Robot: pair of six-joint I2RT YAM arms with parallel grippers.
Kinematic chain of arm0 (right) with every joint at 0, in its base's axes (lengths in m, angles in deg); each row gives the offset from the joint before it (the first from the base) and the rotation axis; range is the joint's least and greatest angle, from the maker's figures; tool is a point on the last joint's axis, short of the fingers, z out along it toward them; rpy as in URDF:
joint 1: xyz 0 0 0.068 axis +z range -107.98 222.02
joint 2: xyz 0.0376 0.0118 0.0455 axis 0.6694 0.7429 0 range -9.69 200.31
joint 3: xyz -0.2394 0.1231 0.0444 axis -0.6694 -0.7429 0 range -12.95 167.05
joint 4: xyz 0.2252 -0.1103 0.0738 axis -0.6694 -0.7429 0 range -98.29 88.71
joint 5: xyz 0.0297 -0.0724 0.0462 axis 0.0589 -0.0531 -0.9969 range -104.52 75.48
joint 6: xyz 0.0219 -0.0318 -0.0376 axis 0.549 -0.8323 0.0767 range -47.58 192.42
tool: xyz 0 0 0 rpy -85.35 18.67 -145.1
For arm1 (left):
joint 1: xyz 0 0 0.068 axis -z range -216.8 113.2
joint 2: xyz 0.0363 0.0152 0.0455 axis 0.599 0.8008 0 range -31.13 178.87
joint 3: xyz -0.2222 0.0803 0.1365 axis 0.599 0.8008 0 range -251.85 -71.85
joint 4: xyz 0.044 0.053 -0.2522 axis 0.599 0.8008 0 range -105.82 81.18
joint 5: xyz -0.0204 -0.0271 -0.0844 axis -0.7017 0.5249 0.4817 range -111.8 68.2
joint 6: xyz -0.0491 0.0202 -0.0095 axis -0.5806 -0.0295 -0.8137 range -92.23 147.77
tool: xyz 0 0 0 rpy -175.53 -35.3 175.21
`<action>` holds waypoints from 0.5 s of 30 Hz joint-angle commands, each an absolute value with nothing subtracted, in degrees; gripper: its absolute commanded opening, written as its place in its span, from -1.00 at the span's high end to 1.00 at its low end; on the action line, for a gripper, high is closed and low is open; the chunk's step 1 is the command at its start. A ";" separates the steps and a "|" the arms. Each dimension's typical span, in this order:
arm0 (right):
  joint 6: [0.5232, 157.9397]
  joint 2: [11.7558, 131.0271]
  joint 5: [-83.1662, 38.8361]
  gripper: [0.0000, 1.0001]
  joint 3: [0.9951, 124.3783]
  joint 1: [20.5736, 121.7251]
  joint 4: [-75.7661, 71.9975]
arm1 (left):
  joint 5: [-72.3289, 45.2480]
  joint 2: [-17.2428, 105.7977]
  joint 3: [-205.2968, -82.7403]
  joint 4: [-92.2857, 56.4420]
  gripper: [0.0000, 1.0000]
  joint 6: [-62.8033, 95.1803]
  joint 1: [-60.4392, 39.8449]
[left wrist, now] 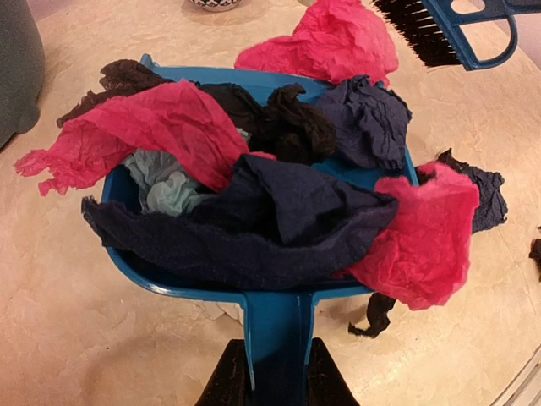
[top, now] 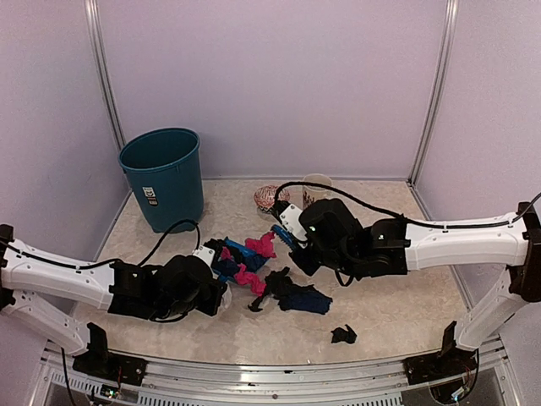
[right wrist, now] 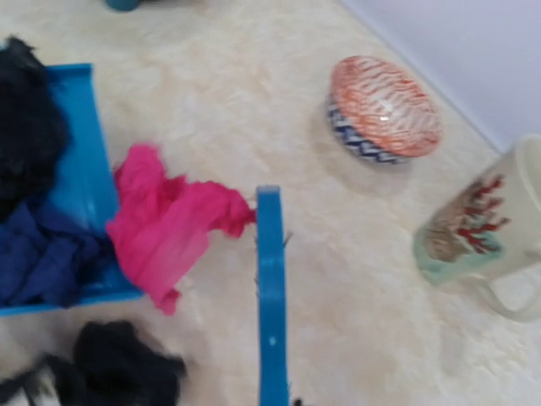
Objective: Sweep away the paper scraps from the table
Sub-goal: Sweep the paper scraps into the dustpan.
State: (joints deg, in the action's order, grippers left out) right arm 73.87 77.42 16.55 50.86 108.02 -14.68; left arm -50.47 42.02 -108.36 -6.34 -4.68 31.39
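My left gripper [left wrist: 276, 376] is shut on the handle of the blue dustpan [left wrist: 279, 317], which is held above the table [left wrist: 76, 338]. The pan holds pink, navy, black and light blue paper scraps [left wrist: 279, 211]. More scraps lie outside it: a pink one at its far rim [left wrist: 334, 38], a pink one at its right corner [left wrist: 427, 241] and a black one [left wrist: 486, 190]. My right gripper [top: 296, 239] holds the small blue brush [right wrist: 270, 288], bristles down beside the pink scrap [right wrist: 165, 224]. Its fingers are hidden in the right wrist view. A lone black scrap [top: 343, 335] lies near the front edge.
A teal waste bin [top: 162, 173] stands at the back left. A patterned bowl [right wrist: 385, 106] and a mug [right wrist: 482, 228] stand at the back, just beyond the brush. Navy and black scraps [top: 300, 298] lie between the arms.
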 commanded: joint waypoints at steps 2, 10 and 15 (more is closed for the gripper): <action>76.91 73.27 20.77 1.00 48.37 106.37 -13.75 | -53.71 39.63 -110.94 -3.57 1.00 -3.46 31.48; 80.30 69.80 20.94 1.00 44.54 103.94 -13.80 | -55.16 38.36 -115.25 0.17 1.00 -1.74 31.76; 81.36 67.99 19.79 1.00 41.80 103.17 -12.59 | -55.93 38.13 -119.28 3.37 1.00 -0.28 31.59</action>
State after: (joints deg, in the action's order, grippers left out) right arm 79.27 70.32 19.89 43.89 103.98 -14.57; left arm -54.01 39.50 -115.68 0.39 -2.27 31.45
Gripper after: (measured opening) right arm 0.038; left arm 0.154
